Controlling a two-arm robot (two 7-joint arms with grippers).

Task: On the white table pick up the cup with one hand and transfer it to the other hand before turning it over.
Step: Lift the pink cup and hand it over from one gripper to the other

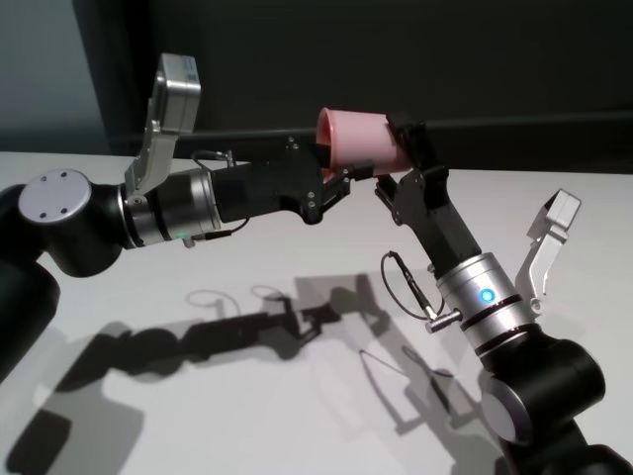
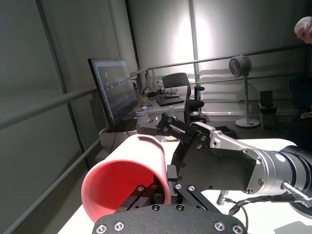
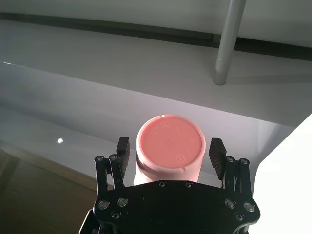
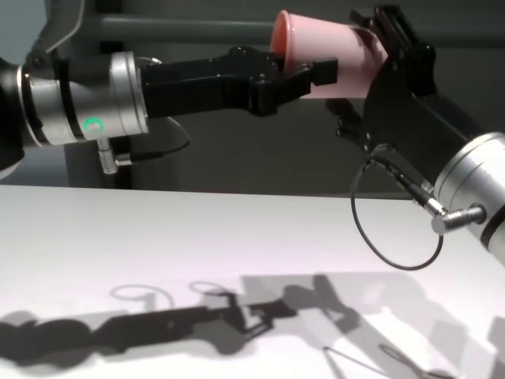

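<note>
The pink cup (image 1: 361, 139) is held on its side in the air above the white table (image 1: 247, 396), with its mouth toward my left arm. My left gripper (image 1: 341, 178) is shut on the cup's wall at the rim; the left wrist view shows the cup's open mouth (image 2: 126, 180) right at that gripper. My right gripper (image 1: 401, 148) is open around the cup's closed base. In the right wrist view its fingers (image 3: 123, 148) stand on either side of the cup's bottom (image 3: 169, 144) with a small gap on each side. The chest view also shows the cup (image 4: 347, 55) between both grippers.
The table (image 4: 158, 237) shows only the arms' shadows. Behind it runs a dark wall with a rail. A loose black cable (image 1: 406, 282) loops off my right wrist. A monitor (image 2: 114, 92) and a chair stand farther off in the room.
</note>
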